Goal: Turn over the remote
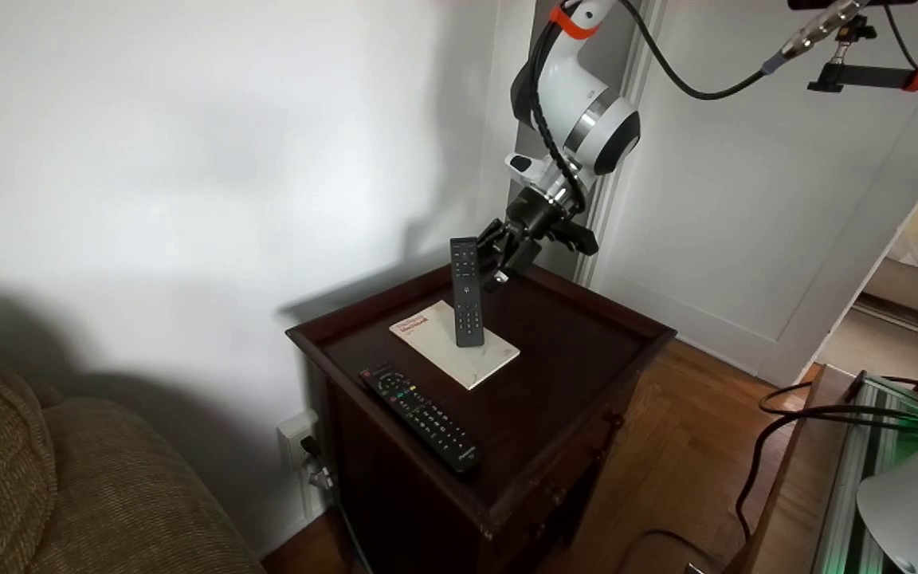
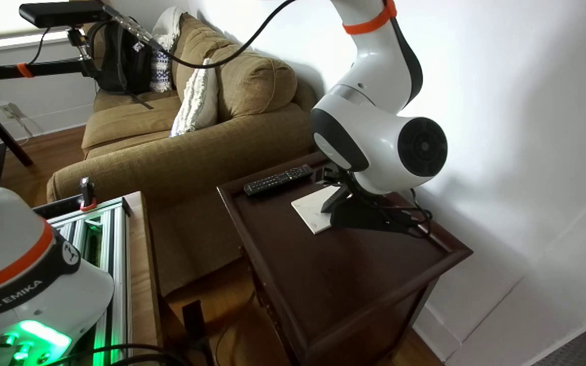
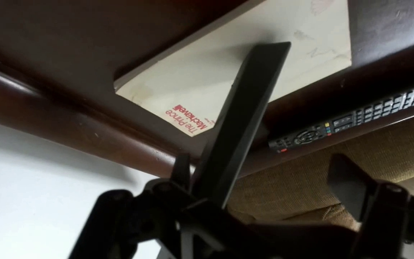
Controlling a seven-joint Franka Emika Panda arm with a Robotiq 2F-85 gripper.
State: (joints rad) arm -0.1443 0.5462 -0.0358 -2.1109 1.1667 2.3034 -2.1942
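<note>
Nearest in the wrist view is the end effector (image 3: 261, 162), released, its two fingers (image 3: 349, 187) standing wide apart; in an exterior view the white arm (image 2: 369, 127) covers most of it; just beside one finger, and well apart from the other, rises the remote (image 3: 244, 115), slim and dark, steeply tilted, its upper end by the end effector and its lower end on a thin pale book (image 3: 207, 72); whether it touches the finger I cannot tell; the wrist view takes in a plain dark side of it, while its button face (image 1: 467, 295) shows in an exterior view. The book lies flat, with "The Prince" and "Machiavelli" in red on its cover; beneath it spreads the side table (image 3: 49, 50), dark reddish brown, with a raised rim; a longer black remote (image 3: 350, 118) with rows of pale buttons lies flat there, apart from the book and near the rim; beyond the side table comes a brown sofa (image 3: 408, 147), with a pale cushion (image 2: 199, 99) and a black backpack (image 2: 125, 61) on it in an exterior view; a white wall (image 3: 41, 194) stands alongside both.
</note>
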